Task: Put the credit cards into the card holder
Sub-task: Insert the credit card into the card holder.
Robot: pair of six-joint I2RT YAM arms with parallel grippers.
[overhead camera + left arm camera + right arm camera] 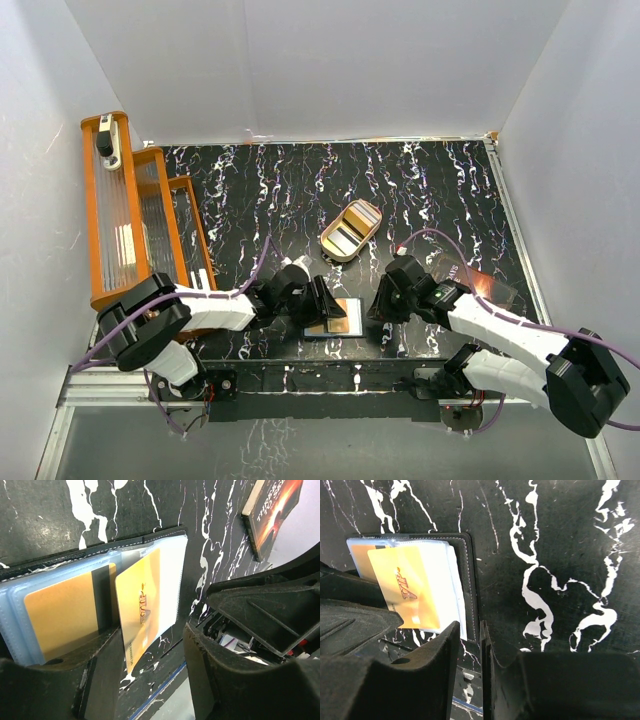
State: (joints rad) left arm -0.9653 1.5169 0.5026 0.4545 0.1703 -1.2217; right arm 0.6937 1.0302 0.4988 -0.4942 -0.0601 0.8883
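The black card holder (340, 320) lies open near the table's front edge, between my two grippers. In the left wrist view a gold-orange credit card (140, 605) sits partly inside a clear sleeve of the card holder (125, 542), its lower end sticking out. Another gold card with a black stripe (60, 615) fills the sleeve beside it. My left gripper (152, 640) is open; the protruding card lies by its left finger. My right gripper (470, 627) stands narrowly open just below the card holder's right edge (467, 570), with the gold card (405, 592) to its left. More cards (350, 232) lie in a tray.
The tan oval tray (326, 243) sits mid-table behind the holder. A tall orange rack (125, 215) stands along the left wall. A dark and orange book or box with pale lettering (272, 510) lies to the right (485, 283). White walls enclose the table.
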